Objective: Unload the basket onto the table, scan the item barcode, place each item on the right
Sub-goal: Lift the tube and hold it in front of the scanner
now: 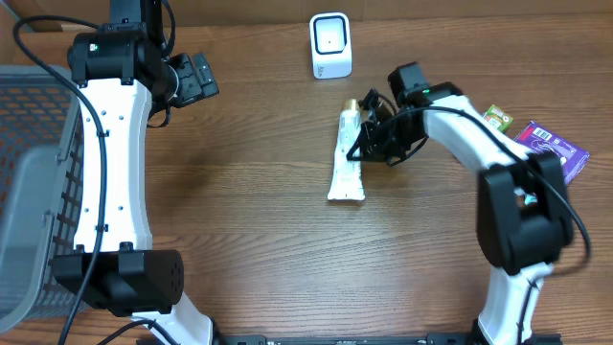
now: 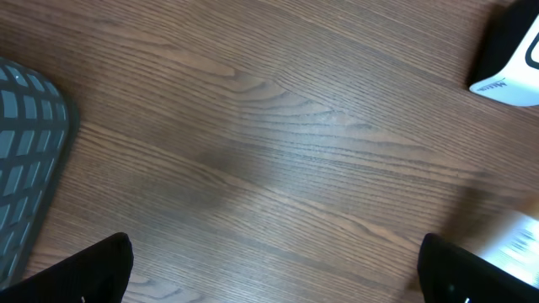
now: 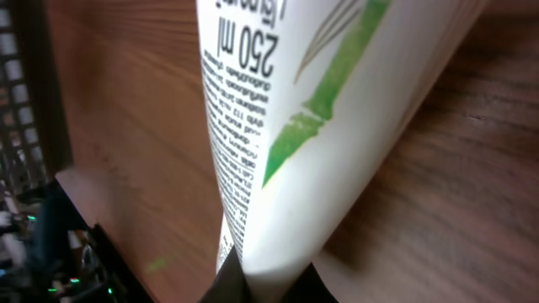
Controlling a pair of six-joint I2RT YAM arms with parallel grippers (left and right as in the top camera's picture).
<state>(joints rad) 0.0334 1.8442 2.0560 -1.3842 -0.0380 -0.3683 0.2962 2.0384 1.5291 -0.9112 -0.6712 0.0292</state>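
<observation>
White squeeze tube with green print and gold cap [image 1: 345, 168]: lying on wooden table [image 1: 249, 240], mid-table, nearer far edge, cap toward far edge. Right fingers [image 3: 224, 284]: closed, pinching tube around its middle. Left fingers [image 2: 84, 273]: spread wide, holding nothing, above bare wood toward far-left corner. White barcode scanner [image 1: 330, 45]: far edge, near tube. Grey mesh basket [image 1: 29, 192]: left edge.

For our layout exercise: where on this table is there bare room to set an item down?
Bare wood lies between the grey mesh basket and the white plastic tube, and in front of the tube. Crowded: right of the tube, around the purple box and small green packet.
</observation>
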